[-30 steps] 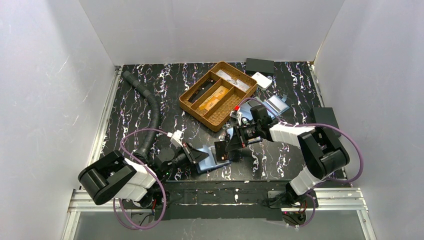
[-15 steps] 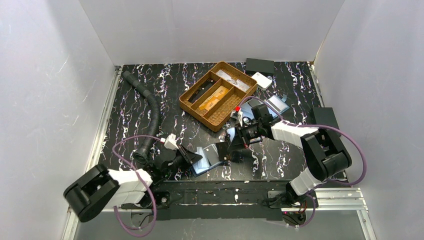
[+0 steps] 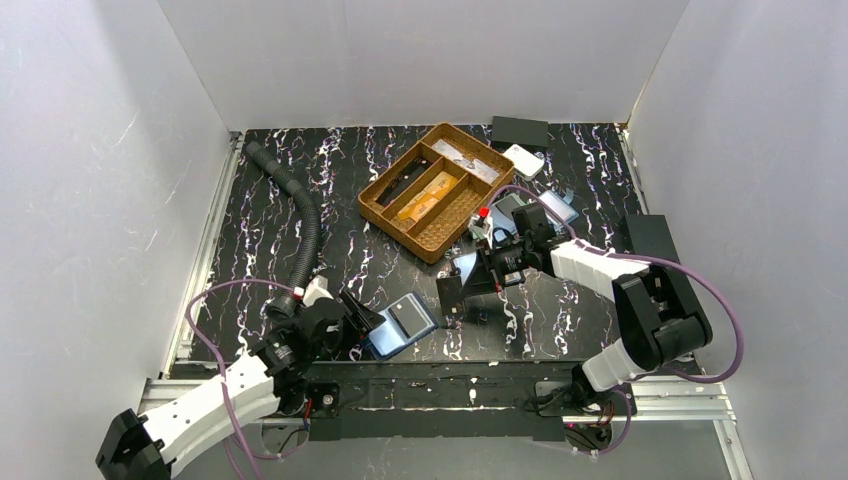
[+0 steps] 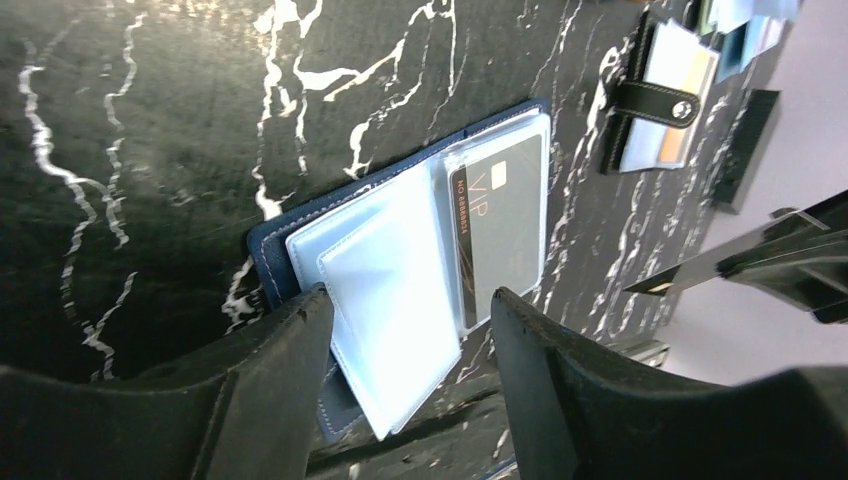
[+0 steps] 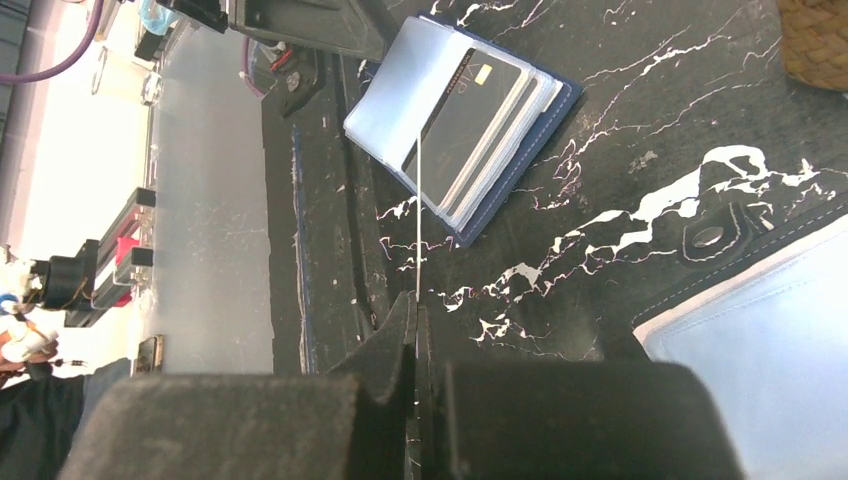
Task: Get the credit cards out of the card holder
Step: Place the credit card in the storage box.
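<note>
The blue card holder (image 3: pixel 402 324) lies open near the table's front edge, its clear sleeves (image 4: pixel 390 300) fanned out. A black credit card (image 4: pixel 497 228) marked VIP sits in one sleeve. My left gripper (image 3: pixel 357 322) is open, its fingers standing either side of the sleeves' near end without touching them. My right gripper (image 3: pixel 478 275) is shut on another dark credit card (image 3: pixel 453 290), held off the table to the right of the holder. The right wrist view shows that card edge-on (image 5: pixel 418 215) between the closed jaws, with the holder (image 5: pixel 470 110) beyond it.
A wicker tray (image 3: pixel 437 190) with compartments stands behind the arms. A black corrugated hose (image 3: pixel 303 215) runs down the left. A second blue holder (image 3: pixel 548 210) lies by the right arm, black boxes (image 3: pixel 519 131) and a white object (image 3: pixel 523 160) further back.
My left gripper has opened, let go of the holder and drawn back to the front left. The holder has dropped flat. My right gripper has stayed shut on the dark card.
</note>
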